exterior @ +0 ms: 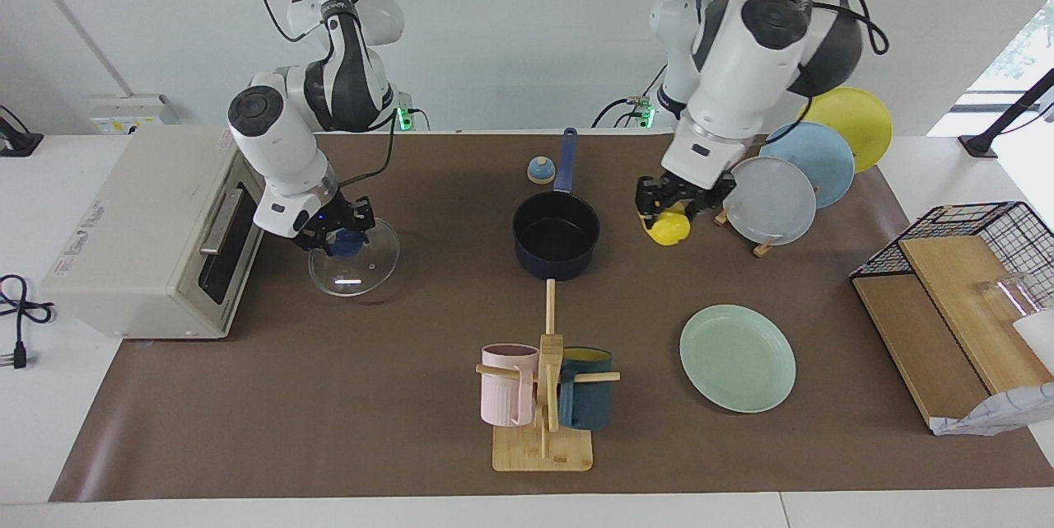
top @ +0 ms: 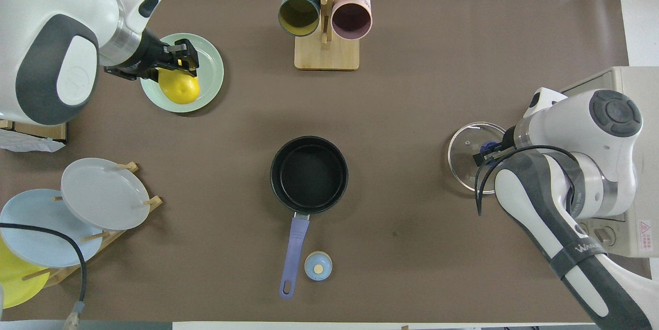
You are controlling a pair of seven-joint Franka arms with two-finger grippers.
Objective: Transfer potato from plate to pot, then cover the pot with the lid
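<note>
The glossy yellow lumpy potato point(exterior: 669, 229) hangs pinched in the left gripper point(exterior: 664, 215), clear of the mint-green plate point(exterior: 737, 357) only in the facing view; the right gripper point(exterior: 342, 235) pinches the glass lid's blue knob point(exterior: 347, 243).

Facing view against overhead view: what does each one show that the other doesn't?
Only the facing view shows the potato held up in the air by the left gripper, the plate bare, and a wire basket. Only the overhead view looks into the mugs, both empty; there the potato seems to sit on the plate. Both show the empty pot and the right gripper at the knob of the lid.
</note>
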